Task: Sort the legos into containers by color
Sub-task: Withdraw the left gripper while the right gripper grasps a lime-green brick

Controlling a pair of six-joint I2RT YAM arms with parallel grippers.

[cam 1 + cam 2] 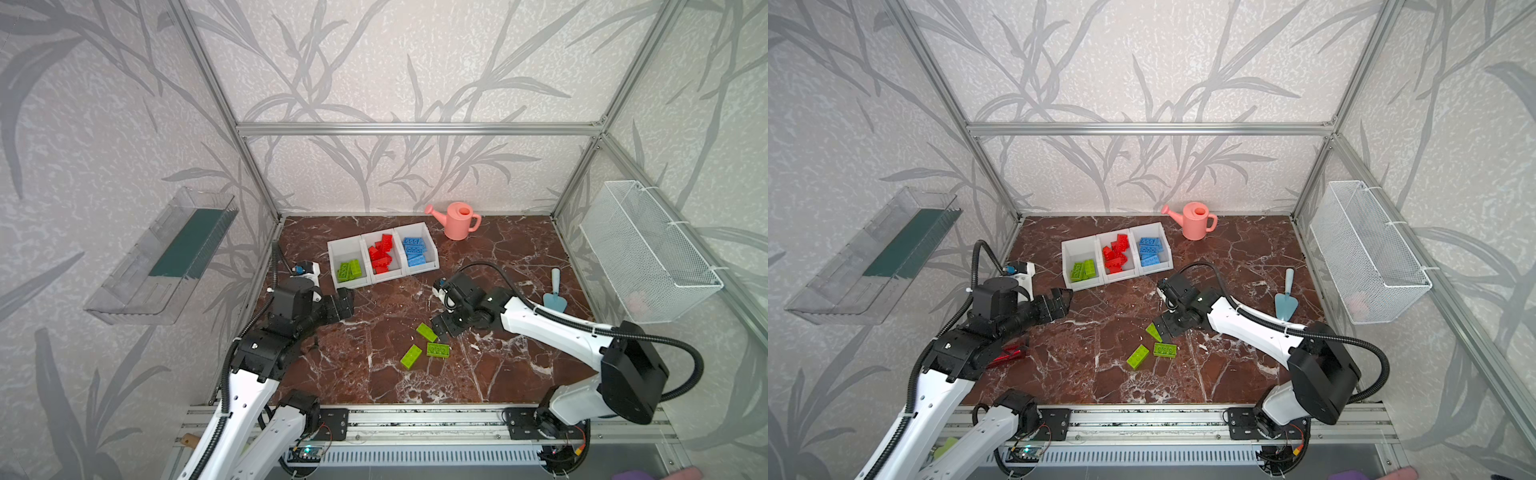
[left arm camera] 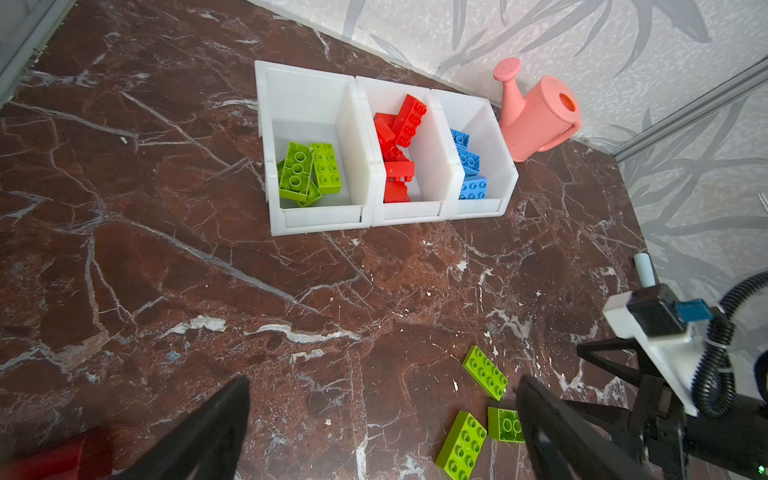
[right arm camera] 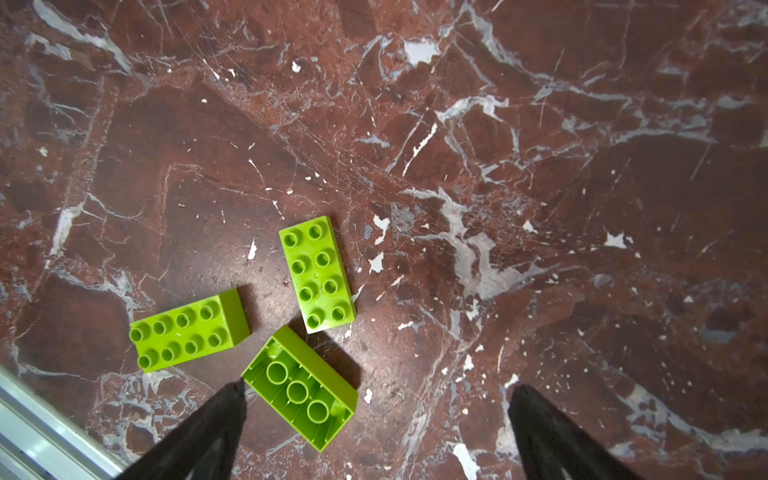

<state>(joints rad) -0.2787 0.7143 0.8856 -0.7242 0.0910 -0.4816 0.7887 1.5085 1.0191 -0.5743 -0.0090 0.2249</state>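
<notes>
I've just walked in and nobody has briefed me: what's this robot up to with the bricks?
It is sorting plastic bricks by colour into three joined white bins: green bricks in one end bin, red bricks in the middle, blue bricks at the other end. Three loose green bricks lie on the marble table, one upturned brick among them. The right pincer hovers open beside that one, gripping nothing. The left pincer is open and empty too, near the bins' front.
</notes>
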